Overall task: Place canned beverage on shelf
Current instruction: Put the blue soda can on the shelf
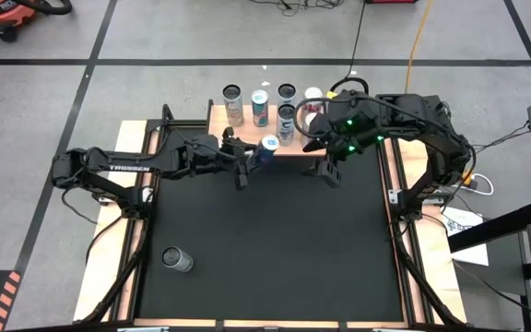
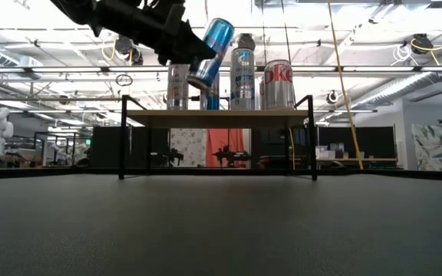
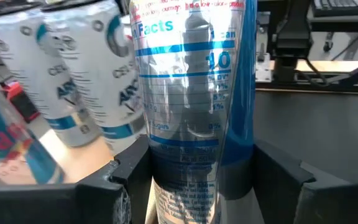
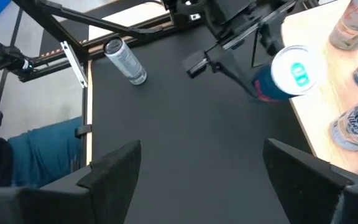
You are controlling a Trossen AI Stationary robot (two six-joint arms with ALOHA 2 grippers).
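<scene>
The shelf (image 1: 247, 124), a light-wood board on thin black legs, stands at the table's far side and carries several upright cans (image 2: 242, 77). A blue canned beverage (image 1: 268, 145) hangs at the shelf's near edge, level with the standing cans (image 2: 212, 52). My left gripper (image 1: 256, 154) comes in from the table's left and is shut on it. My right gripper (image 1: 325, 171) hovers open over the black mat just near of the shelf's right end, with nothing between its fingers (image 4: 114, 165). My left gripper pinches the lower half of the blue can's side wall (image 3: 185, 180) between its two fingers (image 3: 120, 186). The fingers lie across the can, coming nearly level from the table's left. The can is lifted clear and tilted, its top (image 4: 296, 71) leaning away from the gripper.
Another silver can (image 1: 177, 260) stands upright on the mat near the table's left front corner. A Diet Coke can (image 2: 278, 84) stands at the shelf's right end. A person's leg in blue (image 4: 36, 149) shows beside the table. The mat's middle (image 1: 275, 240) is bare.
</scene>
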